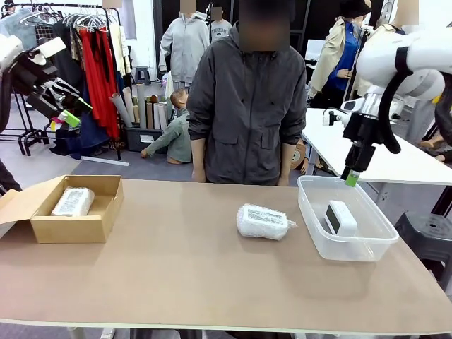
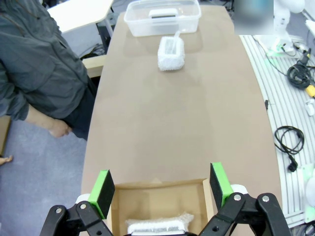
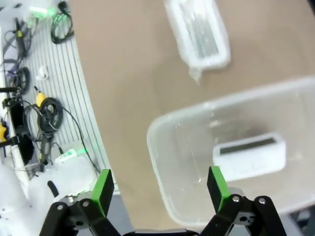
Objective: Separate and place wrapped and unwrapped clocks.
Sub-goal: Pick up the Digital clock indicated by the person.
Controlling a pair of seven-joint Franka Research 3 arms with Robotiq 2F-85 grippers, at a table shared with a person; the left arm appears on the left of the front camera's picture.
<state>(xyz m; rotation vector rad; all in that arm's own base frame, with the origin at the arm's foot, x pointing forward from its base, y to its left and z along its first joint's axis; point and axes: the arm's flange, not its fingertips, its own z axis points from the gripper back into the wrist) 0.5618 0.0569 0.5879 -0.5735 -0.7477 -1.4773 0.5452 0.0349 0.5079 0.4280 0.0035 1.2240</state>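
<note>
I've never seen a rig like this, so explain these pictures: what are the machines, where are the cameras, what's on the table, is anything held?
Two white robot arms work at a table, a person opposite. The front picture looks across the table from the robot's side. The other two come from cameras on each wrist, looking past the green-padded fingers. The left gripper hovers over a cardboard box holding one plastic-wrapped clock. A second wrapped clock lies mid-table. The right gripper hangs above a clear tub with the unwrapped white clock inside. Both are open and hold nothing.
</note>
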